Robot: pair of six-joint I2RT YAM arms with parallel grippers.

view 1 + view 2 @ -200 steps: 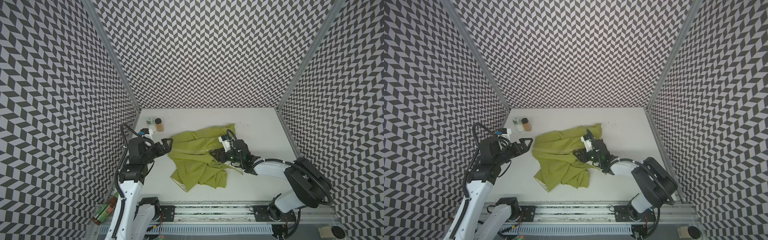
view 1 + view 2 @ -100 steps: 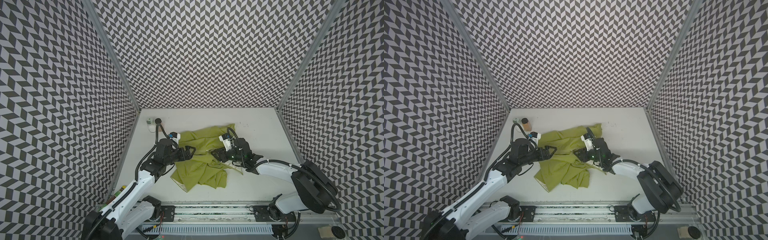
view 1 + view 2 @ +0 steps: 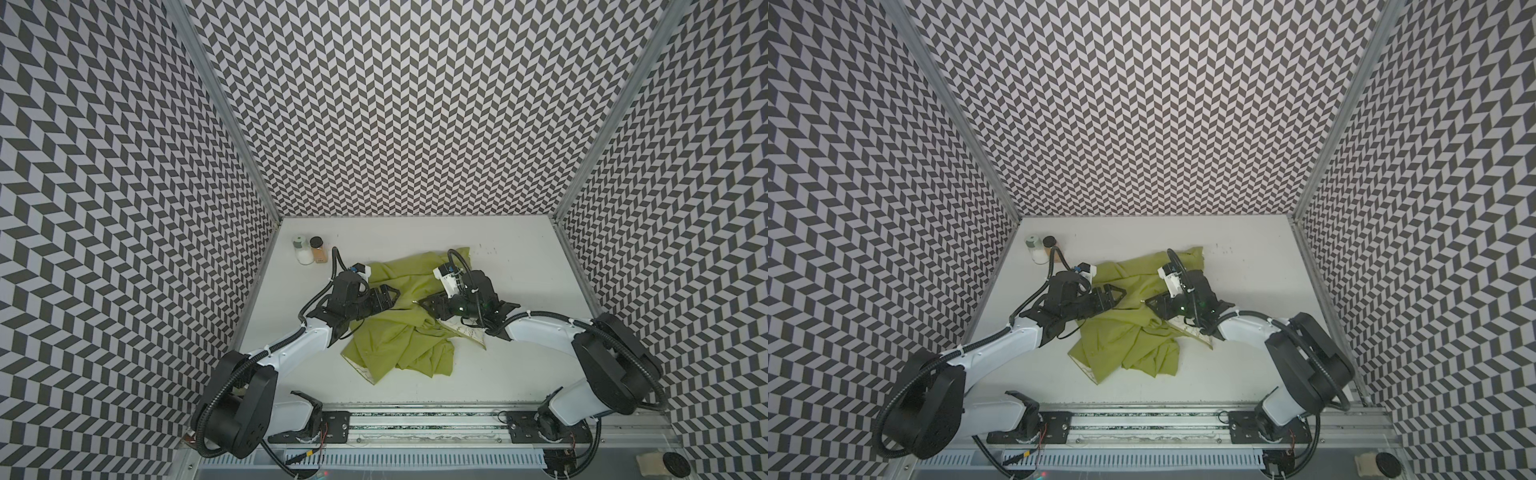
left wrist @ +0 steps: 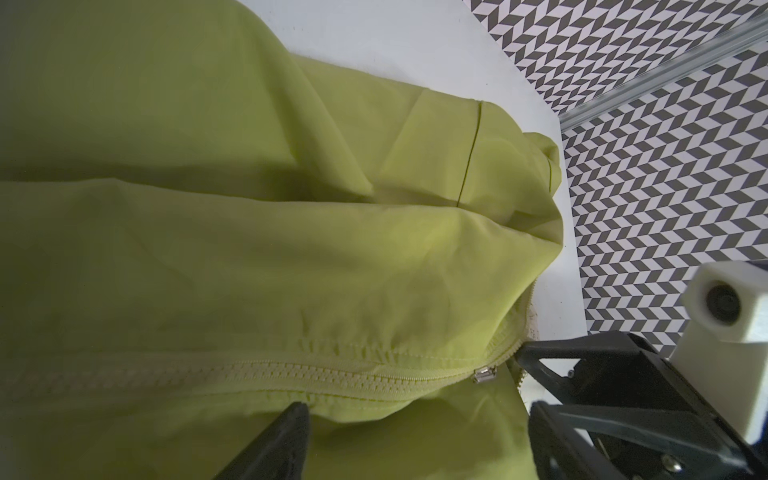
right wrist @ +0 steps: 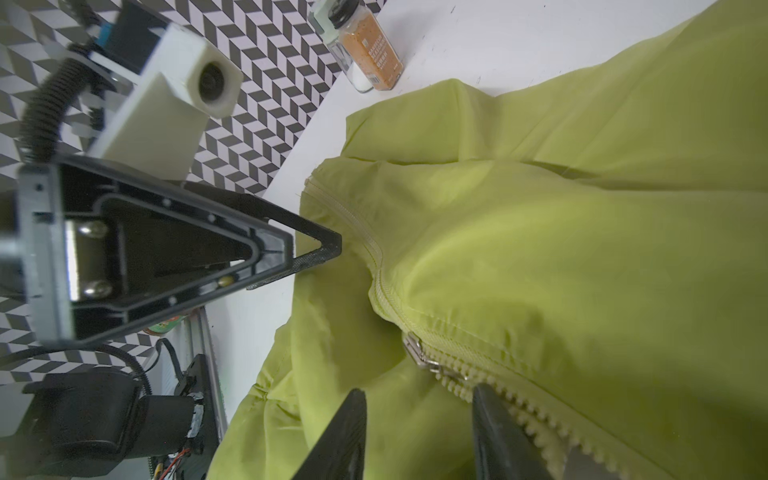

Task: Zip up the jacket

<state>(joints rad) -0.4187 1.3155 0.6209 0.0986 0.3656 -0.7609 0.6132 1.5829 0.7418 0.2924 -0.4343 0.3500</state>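
Okay, chevron walls box in a white table, and the jacket, lime green, lies crumpled on that table under and between both claws, most of its bulk spilling from them toward the rail side; a cream printed lining pokes out beneath the right arm, just behind that claw. Left claw sits low, reaching in from the left side, jaws spread wide, released, nothing between them that shows; it hovers over the jacket's left part, tips aimed at the right claw. Left wrist view shows both of its fingers, just over fabric beside the closed zipper run; touching or not, cannot tell. Right claw faces it from the other side, near but apart, low on the jacket's middle; jaws partway apart in the right wrist view, green fabric showing in the gap, not clamped on anything visible. Two spice jars, a white-filled jar and an orange-powder jar, stand side by side behind the left claw toward the back-left corner, apart from the jacket. Zipper reads closed on the left claw's side of the slider, teeth split open on the right claw's side. That small metal slider sits just ahead of the right claw's fingertips, between the two claws, not gripped by either.
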